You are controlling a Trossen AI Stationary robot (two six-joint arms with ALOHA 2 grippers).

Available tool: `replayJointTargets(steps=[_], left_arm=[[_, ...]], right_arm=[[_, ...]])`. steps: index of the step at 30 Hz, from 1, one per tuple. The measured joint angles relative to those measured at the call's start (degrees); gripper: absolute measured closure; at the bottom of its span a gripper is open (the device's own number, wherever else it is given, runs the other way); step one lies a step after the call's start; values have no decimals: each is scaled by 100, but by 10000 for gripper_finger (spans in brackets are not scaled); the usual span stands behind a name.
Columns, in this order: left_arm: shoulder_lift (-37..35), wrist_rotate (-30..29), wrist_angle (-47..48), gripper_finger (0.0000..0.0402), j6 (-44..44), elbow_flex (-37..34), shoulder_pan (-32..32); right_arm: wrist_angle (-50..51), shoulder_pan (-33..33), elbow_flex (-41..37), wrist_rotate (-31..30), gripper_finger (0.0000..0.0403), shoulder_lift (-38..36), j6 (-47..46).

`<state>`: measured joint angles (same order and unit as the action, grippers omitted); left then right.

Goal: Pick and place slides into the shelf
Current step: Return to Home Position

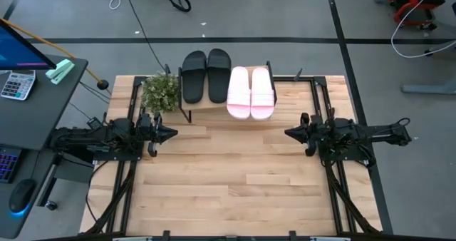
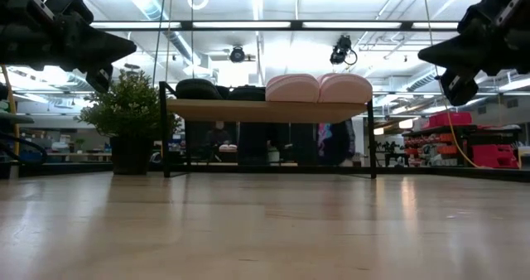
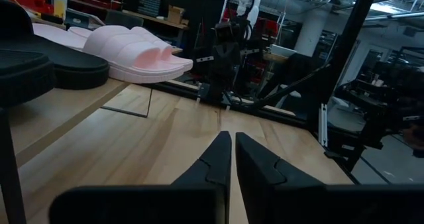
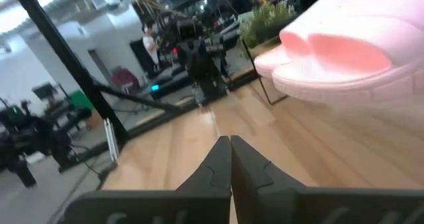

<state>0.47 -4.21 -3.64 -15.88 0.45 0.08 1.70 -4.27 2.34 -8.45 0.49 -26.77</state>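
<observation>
Two black slides (image 1: 206, 75) and two pale pink slides (image 1: 251, 92) lie side by side, soles down, on the top board of the shelf (image 1: 214, 110) at the table's far edge; the low view shows the pink slides (image 2: 319, 88) and black slides (image 2: 215, 89) on the shelf (image 2: 265, 110). My left gripper (image 1: 173, 133) hovers shut at the table's left side, pointing level toward the middle, fingers nearly together (image 3: 230, 159). My right gripper (image 1: 288, 132) hovers shut at the right side, facing it (image 4: 230, 159). Neither holds anything.
A small potted plant (image 1: 160, 91) stands left of the shelf at the far left corner. The wooden tabletop (image 1: 235, 177) between and in front of the arms is bare. A desk with a calculator and keyboard (image 1: 18, 84) stands off the table's left.
</observation>
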Motion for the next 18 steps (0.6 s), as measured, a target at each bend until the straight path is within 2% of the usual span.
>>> replayJointTargets(steps=[10,18], left_arm=[[-2,-1,0,361,-1,0,0],[-2,0,0,372,0,0,1]], right_arm=[[87,2,3,106,403,0,1240],[109,2,6,154,401,0,1934]])
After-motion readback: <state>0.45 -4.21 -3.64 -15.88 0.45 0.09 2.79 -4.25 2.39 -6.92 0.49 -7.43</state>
